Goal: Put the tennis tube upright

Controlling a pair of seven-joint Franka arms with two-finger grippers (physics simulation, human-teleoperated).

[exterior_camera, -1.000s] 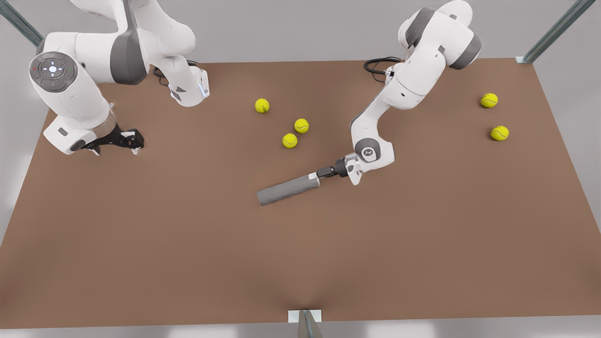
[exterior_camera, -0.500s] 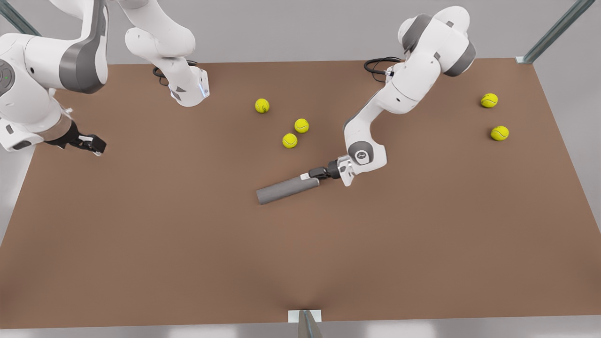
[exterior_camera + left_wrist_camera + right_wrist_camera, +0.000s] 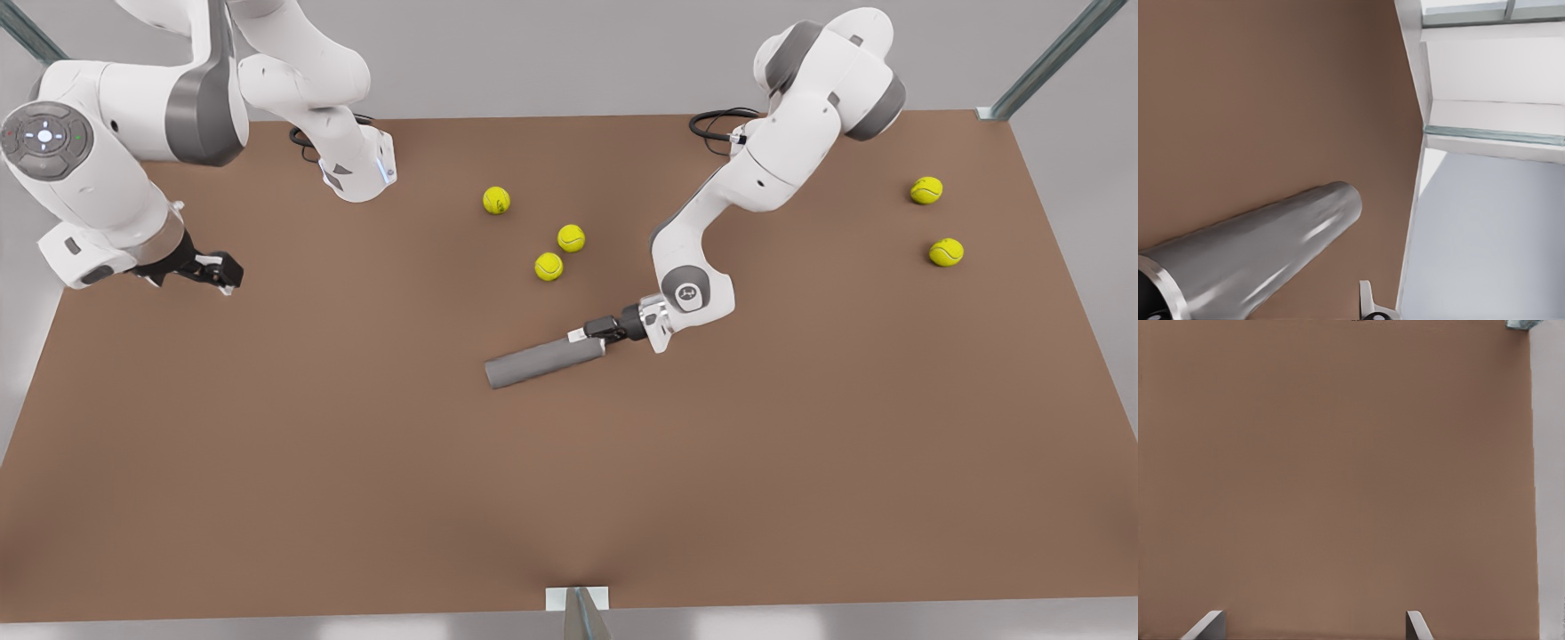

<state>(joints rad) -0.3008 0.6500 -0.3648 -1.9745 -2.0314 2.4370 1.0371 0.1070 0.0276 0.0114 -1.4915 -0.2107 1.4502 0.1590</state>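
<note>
The tennis tube [image 3: 542,360], a long dark grey cylinder, lies on its side near the middle of the brown table [image 3: 569,498]. My left gripper [image 3: 594,335] is open at the end that points toward the front view's right. In the left wrist view the tennis tube [image 3: 1265,253] runs away from the camera, its silvery rim close to the lens, with one fingertip [image 3: 1368,303] beside it. My right gripper [image 3: 218,271] hovers open near the table's edge on the front view's left. Its two fingertips [image 3: 1211,625] stand wide apart over bare table, and the arm waits there.
Three yellow tennis balls [image 3: 571,238] lie behind the tube, and two more [image 3: 946,252] sit at the front view's far right. The arm bases [image 3: 360,173] stand at the back edge. A small metal bracket [image 3: 578,604] marks the front edge.
My right gripper swung out toward the front view's left edge and came partway back. My left gripper shifted slightly to the front view's left.
</note>
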